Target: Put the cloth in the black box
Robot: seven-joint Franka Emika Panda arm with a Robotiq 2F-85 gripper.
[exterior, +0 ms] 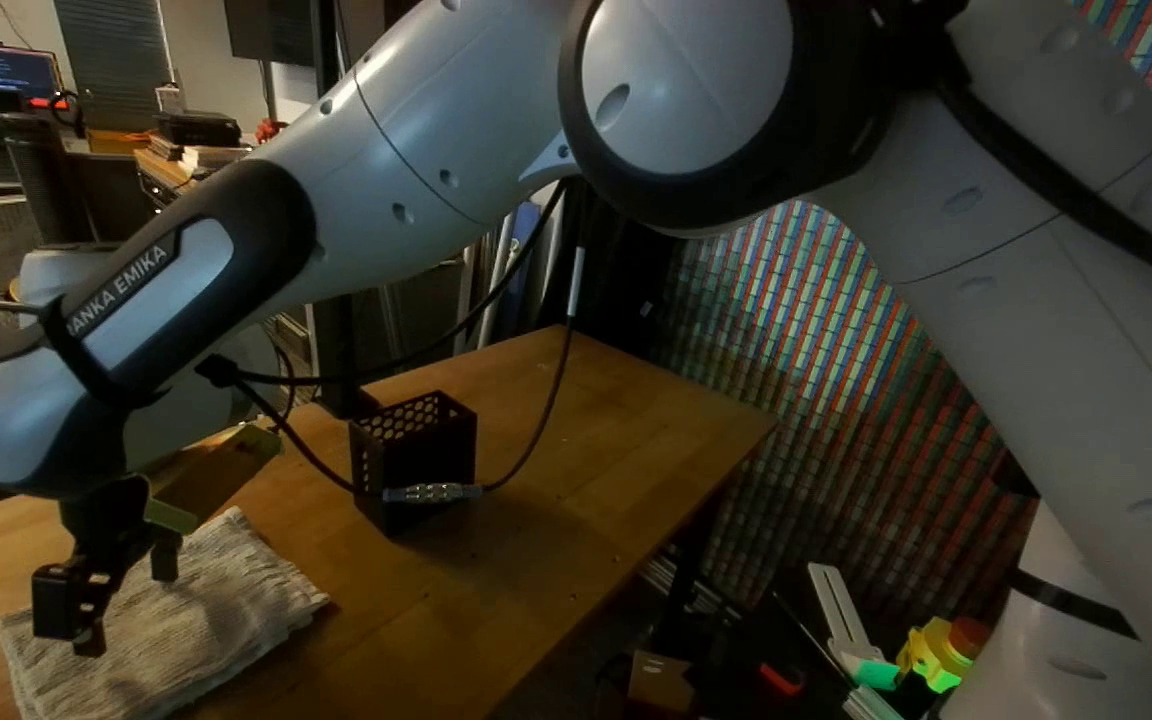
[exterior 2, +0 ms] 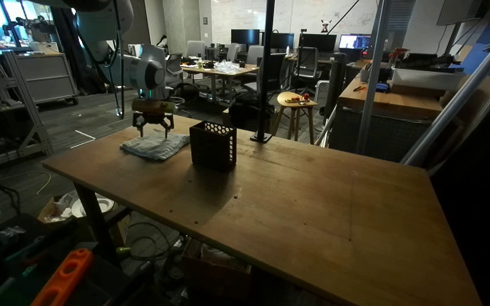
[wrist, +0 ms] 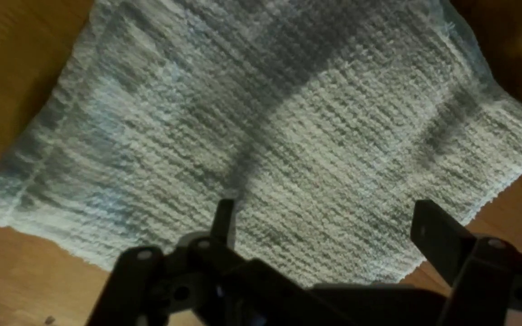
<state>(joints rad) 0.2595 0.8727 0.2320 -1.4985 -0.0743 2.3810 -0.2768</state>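
The gripper (wrist: 326, 218) stands over the cloth (wrist: 283, 136), its jaws wide apart; in the wrist view the cloth lies on the table (wrist: 25, 271), most of it reaching from nine round to two o'clock of the jaws; whether they touch it, I cannot tell; in an exterior view the black box (exterior: 416, 456) stands at the gripper's two o'clock.

dim light, shadow across cloth (wrist: 297, 149)
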